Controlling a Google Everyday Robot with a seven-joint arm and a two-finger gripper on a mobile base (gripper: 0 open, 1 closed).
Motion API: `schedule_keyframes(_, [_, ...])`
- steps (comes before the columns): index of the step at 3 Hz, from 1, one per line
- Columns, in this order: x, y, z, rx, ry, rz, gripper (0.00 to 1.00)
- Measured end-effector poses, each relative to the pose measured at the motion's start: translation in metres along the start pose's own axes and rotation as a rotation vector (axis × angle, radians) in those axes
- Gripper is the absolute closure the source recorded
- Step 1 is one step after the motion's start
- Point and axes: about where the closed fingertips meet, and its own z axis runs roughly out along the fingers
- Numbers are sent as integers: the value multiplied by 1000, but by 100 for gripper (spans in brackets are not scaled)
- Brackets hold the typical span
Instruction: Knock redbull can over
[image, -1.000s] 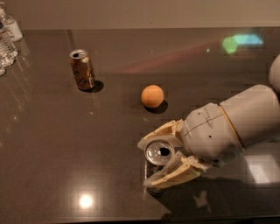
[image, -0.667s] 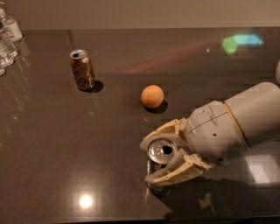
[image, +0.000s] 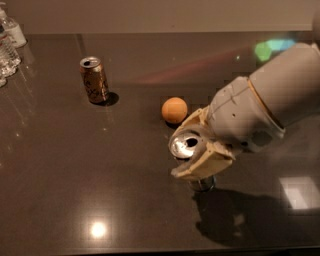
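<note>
The redbull can (image: 186, 144) shows its shiny silver top; its base (image: 202, 185) is lifted off the dark table. The can leans with its top toward the left. My gripper (image: 177, 156) comes in from the right on a thick grey arm. Its cream fingers (image: 200, 167) sit on both sides of the can's upper part and press against it. The can's sides are mostly hidden by the fingers.
An orange ball (image: 174, 110) lies just behind and left of the gripper. A brown-gold can (image: 94, 80) stands upright at the back left. Clear plastic water bottles (image: 9, 42) stand at the far left edge. The table top (image: 100, 175) is dark and glossy.
The gripper has shifted slightly with the can between its fingers. The can's top has tipped to the left, away from upright. The ball and the brown-gold can have not moved.
</note>
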Motion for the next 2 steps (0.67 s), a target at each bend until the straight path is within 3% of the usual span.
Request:
schedule_keyframes(1, [10, -21, -2, -5, 170, 53, 100])
schedule_keyframes(2, [36, -32, 1, -28, 345, 98, 100])
